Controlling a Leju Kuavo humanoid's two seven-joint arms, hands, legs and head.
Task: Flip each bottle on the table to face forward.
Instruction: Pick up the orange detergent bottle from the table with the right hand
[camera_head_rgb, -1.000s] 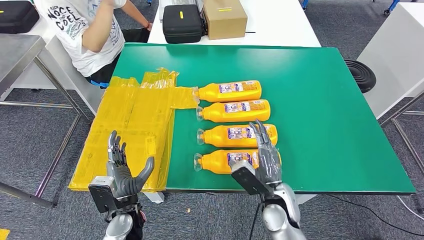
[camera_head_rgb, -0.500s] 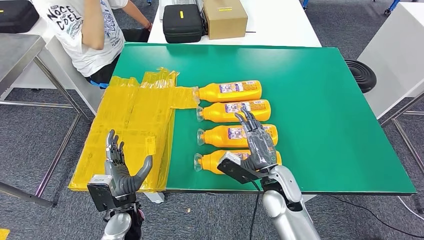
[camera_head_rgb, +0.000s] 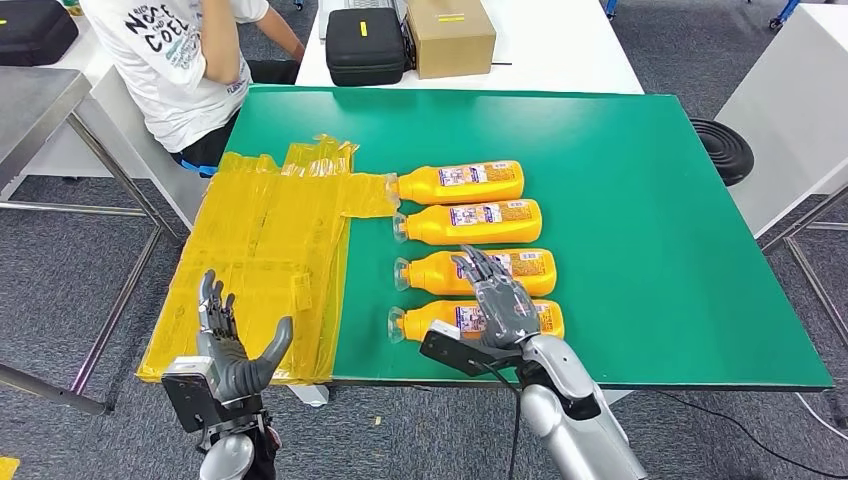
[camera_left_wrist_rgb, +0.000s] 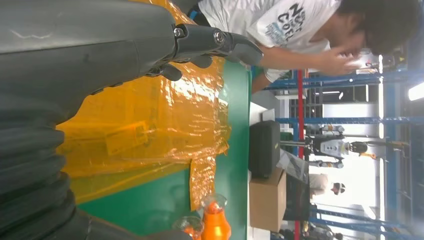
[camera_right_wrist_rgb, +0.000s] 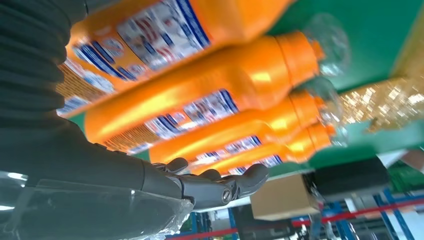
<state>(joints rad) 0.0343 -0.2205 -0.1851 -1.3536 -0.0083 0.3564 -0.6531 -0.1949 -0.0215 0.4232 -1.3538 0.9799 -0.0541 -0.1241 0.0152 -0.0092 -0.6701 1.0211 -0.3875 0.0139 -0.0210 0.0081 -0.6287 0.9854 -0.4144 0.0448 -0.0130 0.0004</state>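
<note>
Several orange bottles with clear caps lie on their sides in a row on the green table (camera_head_rgb: 640, 200), caps pointing left. The nearest bottle (camera_head_rgb: 428, 322) and the one behind it (camera_head_rgb: 430, 271) are partly covered by my right hand (camera_head_rgb: 497, 298), which hovers over them with fingers spread and holds nothing. The right wrist view looks along the labelled bottles (camera_right_wrist_rgb: 200, 120) past my fingers (camera_right_wrist_rgb: 220, 187). My left hand (camera_head_rgb: 228, 350) is open off the table's near left corner, in front of the yellow sheet (camera_head_rgb: 270, 250).
A yellow plastic sheet (camera_left_wrist_rgb: 150, 125) drapes over the table's left edge. A person in a white shirt (camera_head_rgb: 170, 60) sits at the far left corner. A black case (camera_head_rgb: 365, 45) and a cardboard box (camera_head_rgb: 450, 35) stand on the white table behind.
My right hand has moved left and slightly forward over the two nearest bottles, fingers now angled leftward. My left hand has dropped a little. The person has shifted.
</note>
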